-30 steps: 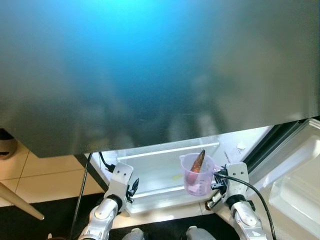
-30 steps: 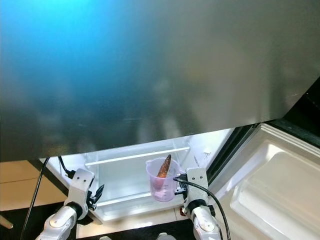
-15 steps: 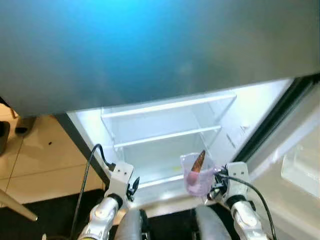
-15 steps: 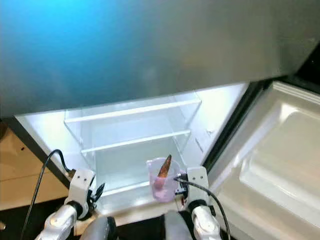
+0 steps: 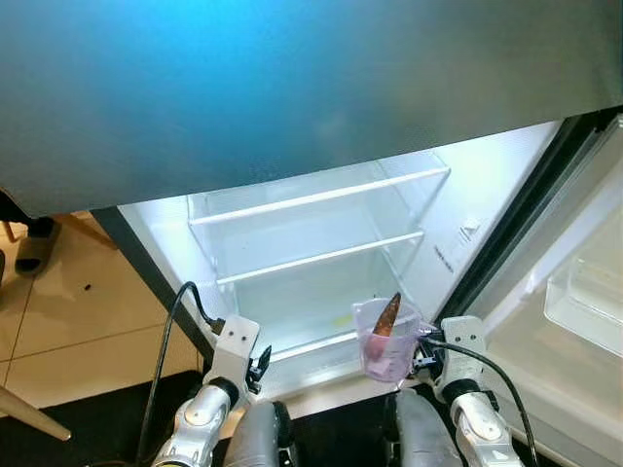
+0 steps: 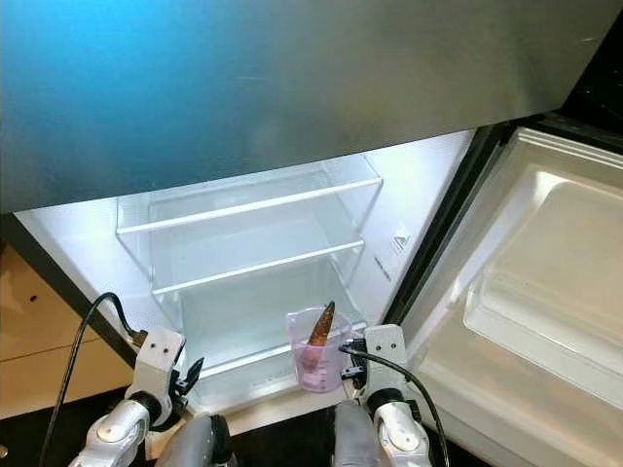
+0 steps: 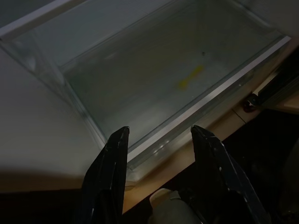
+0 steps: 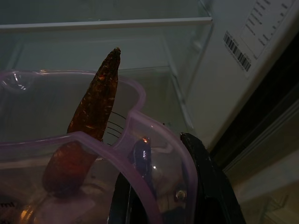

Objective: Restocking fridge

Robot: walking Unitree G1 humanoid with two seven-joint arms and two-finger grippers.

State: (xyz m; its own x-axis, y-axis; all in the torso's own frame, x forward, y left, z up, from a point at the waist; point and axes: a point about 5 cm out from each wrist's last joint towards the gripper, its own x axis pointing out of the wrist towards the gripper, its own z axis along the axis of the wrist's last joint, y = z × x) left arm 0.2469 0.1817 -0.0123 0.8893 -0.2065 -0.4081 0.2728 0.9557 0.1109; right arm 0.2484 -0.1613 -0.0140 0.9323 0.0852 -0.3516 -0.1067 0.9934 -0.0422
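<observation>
Right wrist view sits closest to the work: the right tool (image 8: 161,186) is clamped on the handle of a translucent purple plastic measuring cup (image 8: 70,158), one black finger (image 8: 208,182) on each side of the handle, and a long reddish-brown tapered vegetable (image 8: 93,116), perhaps a sweet potato, stands tilted in the cup with its tip above the rim. From the head camera, the cup (image 5: 386,342) is held upright in front of the robot's right side, just before the open lower compartment of the white refrigerator (image 5: 467,209) and above the front edge of its bottom clear drawer (image 5: 302,355). The left tool (image 7: 159,154) hangs low at the left front corner of that drawer, its two black fingers apart and holding nothing; through them the drawer's pale floor shows a small yellow mark (image 7: 190,77). Farther in, two clear glass shelves (image 6: 258,268) span the lit interior, one above the other, both bare. On the right inner wall is a white label with a barcode (image 8: 254,32). The white refrigerator door (image 6: 545,282) stands open to the right, showing its moulded bins. Above all this hangs the grey, blue-tinted front of the upper compartment (image 5: 292,88). To the left lies beige tiled floor (image 5: 68,311).
</observation>
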